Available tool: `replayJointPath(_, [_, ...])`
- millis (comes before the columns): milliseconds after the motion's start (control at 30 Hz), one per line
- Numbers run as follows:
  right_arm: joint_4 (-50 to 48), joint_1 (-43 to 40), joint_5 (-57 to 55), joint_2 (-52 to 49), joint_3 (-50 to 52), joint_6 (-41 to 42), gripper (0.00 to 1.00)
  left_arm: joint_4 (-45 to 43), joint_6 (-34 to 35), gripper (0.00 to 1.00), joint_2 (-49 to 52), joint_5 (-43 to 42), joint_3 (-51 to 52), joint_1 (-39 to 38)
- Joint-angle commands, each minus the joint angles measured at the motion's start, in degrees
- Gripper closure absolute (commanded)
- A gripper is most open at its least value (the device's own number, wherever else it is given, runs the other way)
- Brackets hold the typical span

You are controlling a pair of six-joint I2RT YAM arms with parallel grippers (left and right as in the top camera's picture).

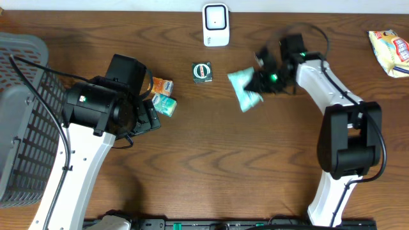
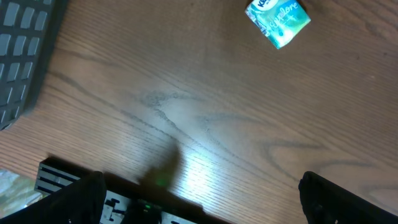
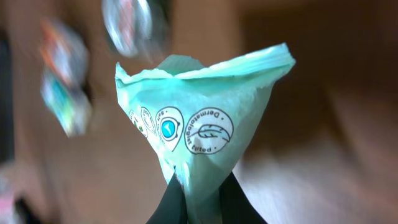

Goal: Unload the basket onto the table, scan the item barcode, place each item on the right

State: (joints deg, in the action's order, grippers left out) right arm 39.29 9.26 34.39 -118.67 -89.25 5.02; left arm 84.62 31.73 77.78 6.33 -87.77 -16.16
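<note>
Mint-green soft plastic packet is sitting pinched in the right claw. That puts the task's item right of centre over the brown wooden worktop, below and to the right of the white upright scanner unit at the far edge. Through the right wrist camera I am seeing the two dark fingers closed tight on one narrow, gathered end of the packet, so the film is bunching there and fanning out wide toward its free end. I am judging that an end grip was chosen so the broad printed faces are left uncovered for the scanner. The packet seems to be hanging clear of the wood, though the overhead view is smeared and I cannot be sure.

Its long axis is running straight out from the claw, wide end leading. From above that is pointing left and a little toward the near edge, not at the scanner. The face turned to the wrist camera is showing only round printed symbols and no barcode that I can find, so I am expecting the wrist to need turning before a read.

The left claw is standing fully open and holding nothing. It is hovering above bare wood near a small teal wrapped packet, next to the grey mesh basket, out of the way.
</note>
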Motion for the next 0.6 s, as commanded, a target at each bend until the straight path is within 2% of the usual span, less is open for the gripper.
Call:
replayJointPath(0, [-5.33, 3.50, -6.45, -0.04, -4.66, 10.84, 0.99, 0.17, 0.52, 0.02, -0.31, 0.15, -0.26, 0.24])
replayJointPath(167, [-19.26, 8.13, -15.15, -0.07, -6.95, 17.73, 0.99, 0.17, 0.52, 0.02, -0.31, 0.15, -0.26, 0.24])
replayJointPath(367, [-34.51, 9.11, -16.09, -2.56, -7.89, 29.49, 0.99, 0.17, 0.52, 0.03, -0.31, 0.15, -0.26, 0.24])
replayJointPath(467, [-36.46, 8.87, -16.06, -6.67, -12.28, 31.39, 0.99, 0.17, 0.52, 0.02, -0.31, 0.15, -0.26, 0.24])
replayJointPath(567, [-33.75, 8.52, -15.63, -12.46, -20.48, 31.43, 0.99, 0.17, 0.52, 0.03, -0.31, 0.15, -0.26, 0.24])
